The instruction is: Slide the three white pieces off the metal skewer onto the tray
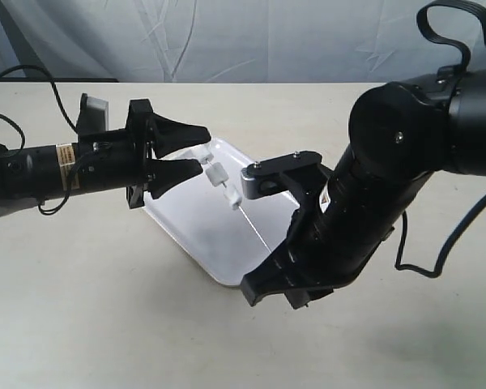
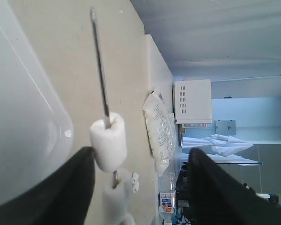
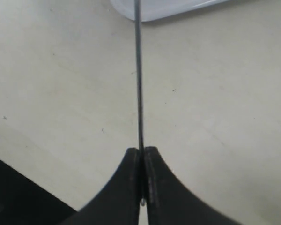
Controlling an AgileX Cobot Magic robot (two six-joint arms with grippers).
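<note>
The metal skewer (image 1: 255, 231) slants over the tray (image 1: 186, 223), and my right gripper (image 3: 142, 152) is shut on its lower end. All three white pieces are threaded on its upper part: one (image 1: 202, 154) between my left gripper's fingers, a second (image 1: 217, 174) just outside them, a third (image 1: 232, 198) lower down. The left gripper (image 1: 199, 151) is open around the skewer's tip end. In the left wrist view, one piece (image 2: 108, 140) touches one finger (image 2: 79, 173) and another piece (image 2: 116, 199) sits behind it on the skewer (image 2: 101, 70).
The tray's corner (image 3: 168, 7) lies beyond the right gripper on the beige table. The left wrist view shows a plastic bag (image 2: 159, 131) at the table's edge, a bottle (image 2: 167, 201) and a white box (image 2: 193, 101) beyond. A black cable (image 1: 421, 263) trails by the right arm.
</note>
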